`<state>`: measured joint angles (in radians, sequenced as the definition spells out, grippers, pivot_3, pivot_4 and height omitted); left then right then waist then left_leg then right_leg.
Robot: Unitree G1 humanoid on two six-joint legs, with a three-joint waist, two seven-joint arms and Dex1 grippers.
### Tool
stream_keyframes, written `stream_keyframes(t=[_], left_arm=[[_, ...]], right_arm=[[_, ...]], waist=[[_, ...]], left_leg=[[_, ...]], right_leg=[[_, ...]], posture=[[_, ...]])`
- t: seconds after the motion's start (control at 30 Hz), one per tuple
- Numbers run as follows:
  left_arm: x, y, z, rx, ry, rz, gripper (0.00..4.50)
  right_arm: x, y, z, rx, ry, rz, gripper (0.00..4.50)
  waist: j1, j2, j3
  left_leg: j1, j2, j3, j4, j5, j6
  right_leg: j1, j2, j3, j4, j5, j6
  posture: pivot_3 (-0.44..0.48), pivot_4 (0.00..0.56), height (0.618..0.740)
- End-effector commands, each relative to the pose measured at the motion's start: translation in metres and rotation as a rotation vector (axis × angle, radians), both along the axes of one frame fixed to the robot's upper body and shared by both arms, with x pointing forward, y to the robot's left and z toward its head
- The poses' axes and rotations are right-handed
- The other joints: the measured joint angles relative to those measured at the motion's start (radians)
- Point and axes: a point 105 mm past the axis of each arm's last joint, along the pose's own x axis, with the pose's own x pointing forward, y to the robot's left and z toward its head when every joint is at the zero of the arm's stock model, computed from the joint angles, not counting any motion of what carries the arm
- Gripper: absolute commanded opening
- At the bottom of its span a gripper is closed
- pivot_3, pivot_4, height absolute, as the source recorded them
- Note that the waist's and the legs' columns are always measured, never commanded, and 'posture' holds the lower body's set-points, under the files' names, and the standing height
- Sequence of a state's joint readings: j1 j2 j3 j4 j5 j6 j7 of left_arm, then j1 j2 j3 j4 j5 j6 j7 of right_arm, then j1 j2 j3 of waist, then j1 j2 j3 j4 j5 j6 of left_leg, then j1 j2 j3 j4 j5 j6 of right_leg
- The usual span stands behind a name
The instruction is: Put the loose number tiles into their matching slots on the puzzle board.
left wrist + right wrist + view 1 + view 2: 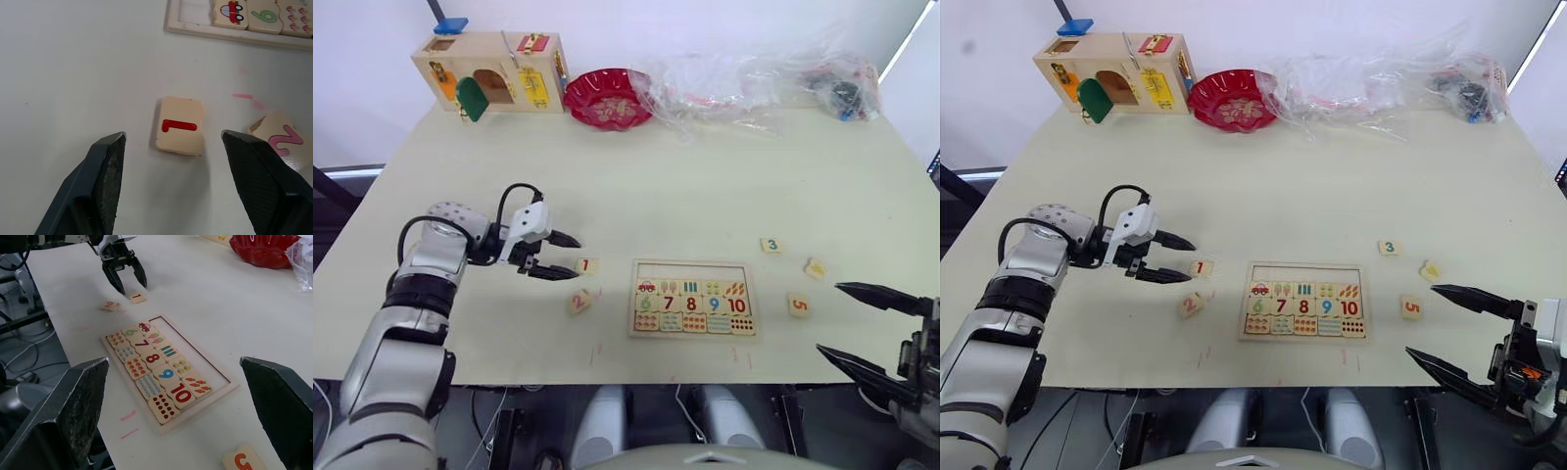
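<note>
My left tool (pixel 558 257) hangs spread wide just beside the 1 tile (pixel 588 265), one finger on either side, nothing pinched. The 2 tile (pixel 578 301) lies near it on the tabletop (pixel 705 186), left of the puzzle board (pixel 693 298). My right tool (pixel 862 323) is spread too, near the 5 tile (pixel 798 305).
</note>
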<state>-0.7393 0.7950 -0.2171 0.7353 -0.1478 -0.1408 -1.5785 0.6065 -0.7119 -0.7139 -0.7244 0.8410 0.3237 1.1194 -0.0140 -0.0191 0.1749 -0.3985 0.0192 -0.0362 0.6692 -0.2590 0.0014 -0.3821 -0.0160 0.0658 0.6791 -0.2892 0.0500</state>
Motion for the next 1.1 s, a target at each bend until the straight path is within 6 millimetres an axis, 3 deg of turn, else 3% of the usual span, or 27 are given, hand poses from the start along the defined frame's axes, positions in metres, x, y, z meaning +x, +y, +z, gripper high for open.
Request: stream_keyframes(t=[0.03,1.1], left_arm=[[0.0013,-0.0023,0.0035,0.024,-0.009,-0.053,3.35],[0.0006,-0.0038,-0.0052,0.039,-0.009,-0.09,3.35]], right_arm=[[-0.0034,0.0028,0.0039,0.003,-0.023,0.002,4.5],[-0.0121,-0.0043,-0.0023,-0.011,0.005,-0.045,4.5]], waist=[[0.001,0.0,0.0],[0.0,0.0,0.0]], left_leg=[[0.0,0.0,0.0,0.0,0.0,0.0],[0.0,0.0,0.0,0.0,0.0,0.0]], right_leg=[[0.0,0.0,0.0,0.0,0.0,0.0],[0.0,0.0,0.0,0.001,0.0,0.0]], posture=[[0.0,0.15,0.74],[0.0,0.15,0.74]])
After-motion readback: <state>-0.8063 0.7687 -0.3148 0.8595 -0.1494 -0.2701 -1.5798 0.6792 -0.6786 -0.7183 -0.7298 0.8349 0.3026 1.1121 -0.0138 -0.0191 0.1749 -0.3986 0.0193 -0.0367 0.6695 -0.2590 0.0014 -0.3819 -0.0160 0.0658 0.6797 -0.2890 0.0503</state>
